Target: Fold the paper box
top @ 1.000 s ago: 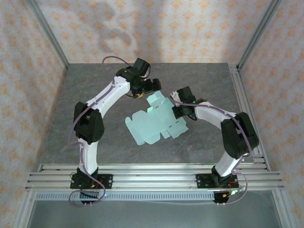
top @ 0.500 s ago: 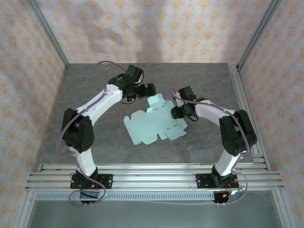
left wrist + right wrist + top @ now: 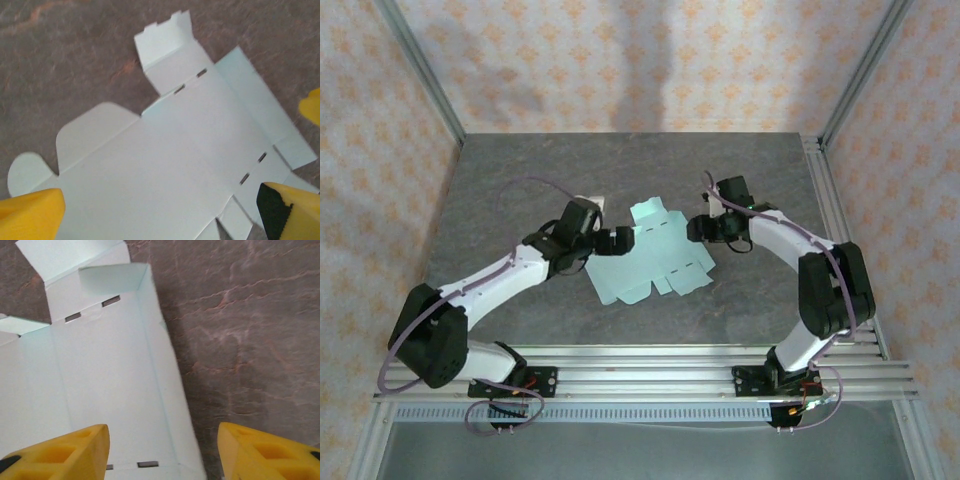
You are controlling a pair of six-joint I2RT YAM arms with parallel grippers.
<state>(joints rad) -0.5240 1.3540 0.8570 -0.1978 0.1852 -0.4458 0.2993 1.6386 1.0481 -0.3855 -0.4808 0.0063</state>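
Note:
The paper box (image 3: 648, 262) is a pale mint die-cut sheet lying nearly flat in the middle of the table, with slots along its creases and one end flap (image 3: 165, 40) tilted up. My left gripper (image 3: 623, 240) is raised above the sheet's left edge and open. In its wrist view, its yellow fingertips (image 3: 31, 214) straddle the sheet (image 3: 175, 150) without touching it. My right gripper (image 3: 696, 230) is at the sheet's far right edge and also open. The narrow side strip (image 3: 165, 390) runs between its fingers (image 3: 62, 454), and nothing is held.
The grey stone-look table (image 3: 520, 190) has bare room behind and to the left of the sheet. Aluminium rails run along the right edge (image 3: 832, 210) and the near edge (image 3: 640, 365). Patterned walls enclose the back and sides.
My right gripper has opened and let go of the sheet's far right part, which has settled flatter. The left arm swung from behind the sheet over to its left edge.

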